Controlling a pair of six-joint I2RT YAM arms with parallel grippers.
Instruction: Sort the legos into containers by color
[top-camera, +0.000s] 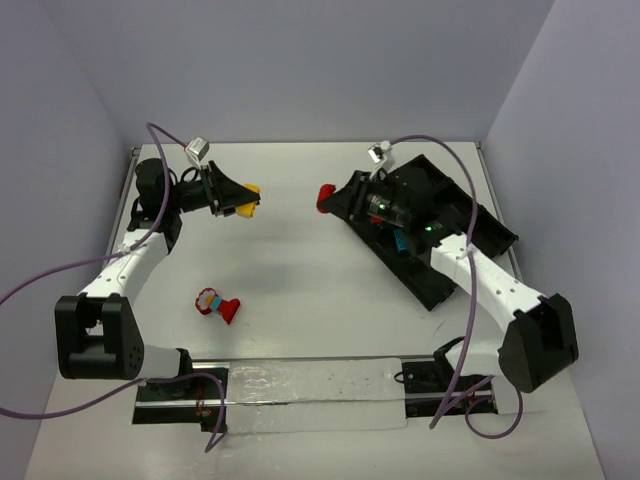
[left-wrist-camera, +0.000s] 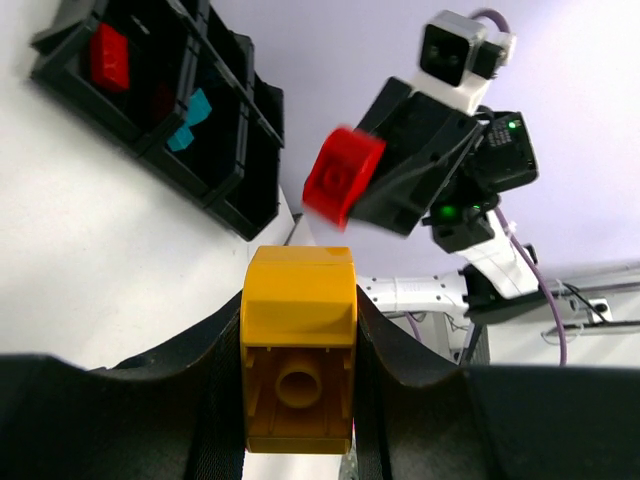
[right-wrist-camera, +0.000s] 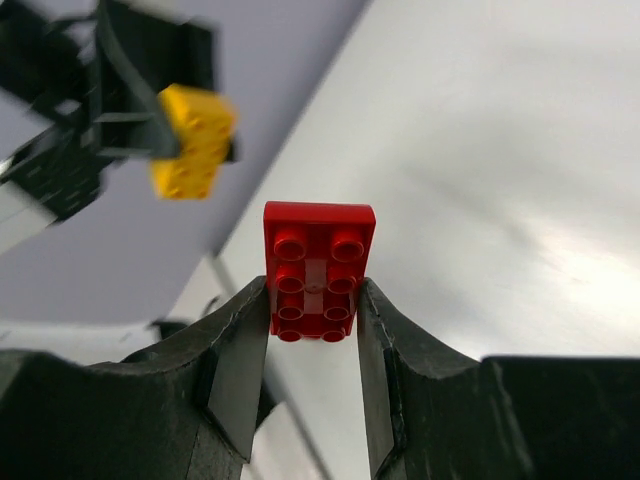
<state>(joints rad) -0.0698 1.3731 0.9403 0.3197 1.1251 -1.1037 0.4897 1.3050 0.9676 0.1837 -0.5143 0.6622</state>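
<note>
My left gripper (top-camera: 238, 200) is shut on a yellow brick (top-camera: 248, 200) and holds it above the table at the far left; the left wrist view shows the brick (left-wrist-camera: 298, 350) clamped between the fingers. My right gripper (top-camera: 333, 198) is shut on a red brick (top-camera: 324, 197), held in the air facing the left gripper with a gap between them. The right wrist view shows that brick (right-wrist-camera: 318, 268) studs up between the fingers. A clump of red, blue and yellow bricks (top-camera: 215, 303) lies on the table. The black divided tray (top-camera: 495, 232) holds a red brick (left-wrist-camera: 108, 55) and a cyan brick (left-wrist-camera: 190, 118).
A clear plastic strip (top-camera: 310, 395) lies along the near edge between the arm bases. Purple cables (top-camera: 40, 285) loop off both arms. Grey walls close in the back and both sides of the white table (top-camera: 300, 260).
</note>
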